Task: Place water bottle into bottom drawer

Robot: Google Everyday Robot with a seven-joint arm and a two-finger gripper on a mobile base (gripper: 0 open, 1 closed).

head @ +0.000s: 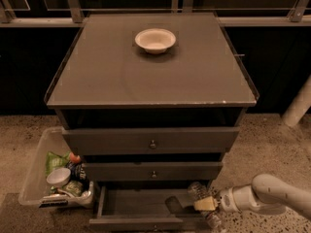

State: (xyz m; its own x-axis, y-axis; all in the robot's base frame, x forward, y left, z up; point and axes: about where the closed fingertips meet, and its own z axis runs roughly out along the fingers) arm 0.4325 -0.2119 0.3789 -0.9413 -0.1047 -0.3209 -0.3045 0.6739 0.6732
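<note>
The bottom drawer [127, 208] is pulled open at the foot of the cabinet, a shallow grey-brown tray. My gripper [203, 204] reaches in from the right, low over the drawer's right end. The water bottle [199, 194], clear and ribbed, stands tilted between the fingers at the drawer's right edge, with part of it showing below the gripper. The arm's white forearm [272, 195] stretches off to the right.
A white bowl [155, 40] sits on the cabinet top. The two upper drawers [152, 141] are slightly ajar above the bottom one. A clear plastic bin of snacks [57, 174] stands on the floor at the cabinet's left. A white post [299, 105] rises at right.
</note>
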